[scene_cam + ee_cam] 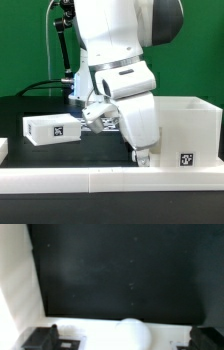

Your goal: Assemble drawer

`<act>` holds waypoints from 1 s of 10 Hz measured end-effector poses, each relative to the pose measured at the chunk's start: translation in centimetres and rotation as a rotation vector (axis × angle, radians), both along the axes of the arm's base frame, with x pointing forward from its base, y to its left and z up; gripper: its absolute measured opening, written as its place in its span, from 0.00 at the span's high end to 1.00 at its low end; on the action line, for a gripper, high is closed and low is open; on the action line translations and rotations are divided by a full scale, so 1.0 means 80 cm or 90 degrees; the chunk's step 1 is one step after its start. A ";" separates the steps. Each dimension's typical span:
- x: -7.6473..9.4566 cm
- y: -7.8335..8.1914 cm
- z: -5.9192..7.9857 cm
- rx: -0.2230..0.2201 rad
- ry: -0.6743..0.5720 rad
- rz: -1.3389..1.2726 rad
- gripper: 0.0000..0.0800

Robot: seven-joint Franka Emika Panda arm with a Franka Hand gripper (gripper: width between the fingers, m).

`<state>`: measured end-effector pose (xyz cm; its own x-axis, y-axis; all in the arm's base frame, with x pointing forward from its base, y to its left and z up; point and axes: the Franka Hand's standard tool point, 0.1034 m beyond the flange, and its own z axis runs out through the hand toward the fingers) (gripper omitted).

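The drawer set rests on the black worktop (35, 108). The large white boxy plastic housing (190, 125), open at the top and carrying a black-and-white square tag (187, 158) on its front face, stands at the exterior view's right. One small white open-top plastic tray (55, 128) stands well apart from it at the exterior view's left. A long low white rail (90, 180) runs along the front. The hand (141, 152) hangs low just beside the housing's near corner, between housing and tray. The parts are judged light, stiff and smooth-walled; thin moulded plastic is likely to slip under a shallow pinch and to slide on the worktop when nudged. Take hold across one upright wall, fingers astride the rim, near the middle of that wall so that the part does not swing. The exterior view gives the layout but does not show the finger gap clearly. The wrist view supplies the state of the hand (128, 339): the two black fingertips (45, 339) stand wide apart, and nothing is clamped. Between them lies white plastic with a rounded bump (133, 328); which part this is cannot be told, nor whether the fingertips touch it.
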<state>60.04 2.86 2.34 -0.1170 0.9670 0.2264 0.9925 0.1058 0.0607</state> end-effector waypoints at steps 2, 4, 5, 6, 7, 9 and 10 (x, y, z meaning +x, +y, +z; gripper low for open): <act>0.001 0.004 -0.002 -0.016 -0.007 0.000 0.19; 0.001 -0.011 -0.002 -0.018 -0.002 -0.001 0.19; 0.001 -0.027 -0.001 -0.019 0.012 -0.005 0.19; 0.003 -0.041 0.002 -0.021 0.013 -0.013 0.19; 0.003 -0.056 0.005 -0.024 0.012 -0.027 0.19; -0.008 -0.076 0.018 -0.031 0.012 -0.052 0.19; -0.015 -0.084 0.026 -0.036 0.010 -0.061 0.19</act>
<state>58.87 -3.87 4.41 -0.0204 0.9848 0.1727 0.9990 0.0133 0.0420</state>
